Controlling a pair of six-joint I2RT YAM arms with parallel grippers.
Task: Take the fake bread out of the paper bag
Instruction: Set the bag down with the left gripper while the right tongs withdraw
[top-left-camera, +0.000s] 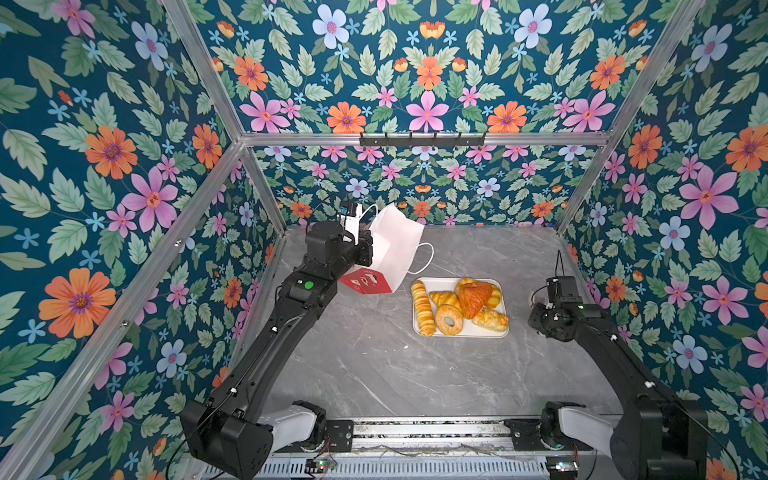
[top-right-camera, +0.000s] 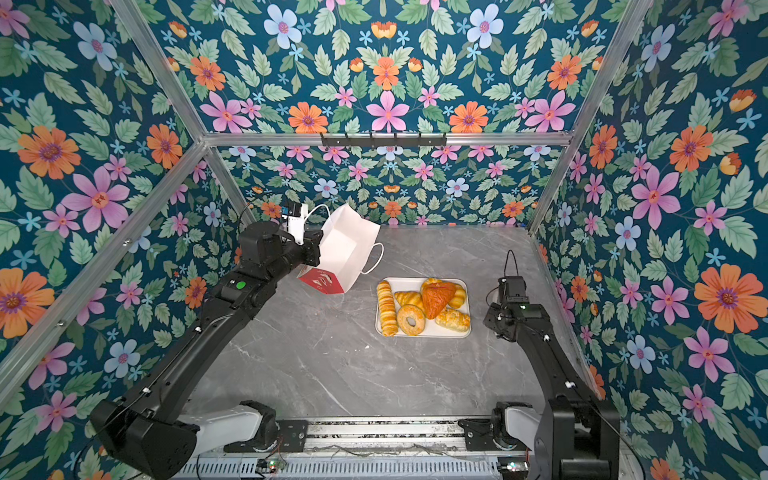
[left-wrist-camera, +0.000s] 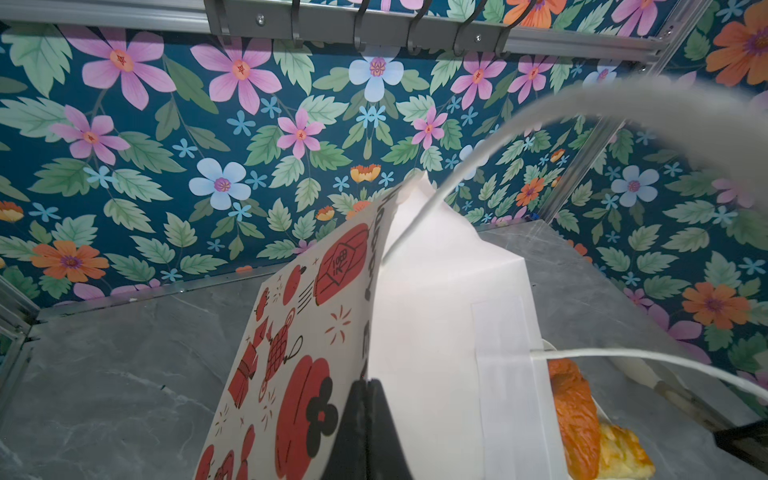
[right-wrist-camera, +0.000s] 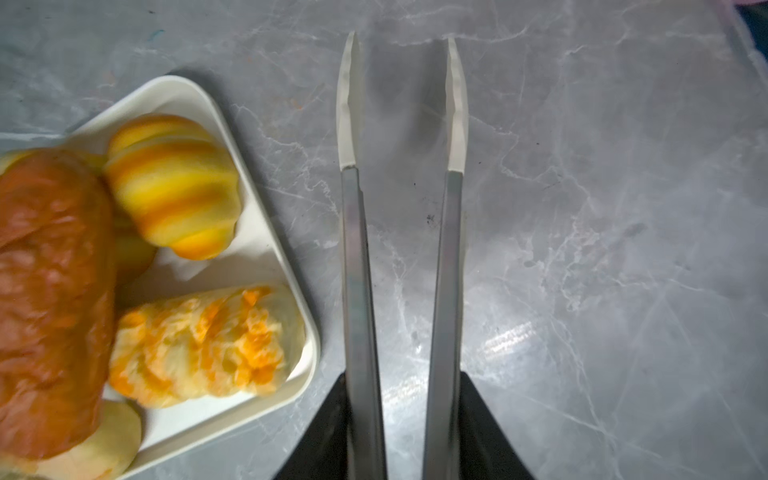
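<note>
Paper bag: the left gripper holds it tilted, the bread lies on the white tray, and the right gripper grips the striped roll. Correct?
One error. The right gripper grips a pair of tongs: the right wrist view shows their tips apart over the table beside the tray, clear of the striped roll. The left gripper does hold the tilted paper bag.

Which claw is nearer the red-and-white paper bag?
Left. The left claw pinches the edge of the red-and-white paper bag; right claw holds tongs beyond the flat white tray.

Bright, even light; glare on the table (right-wrist-camera: 511, 340), fake bread (right-wrist-camera: 54, 291) softly blurred close-up.
</note>
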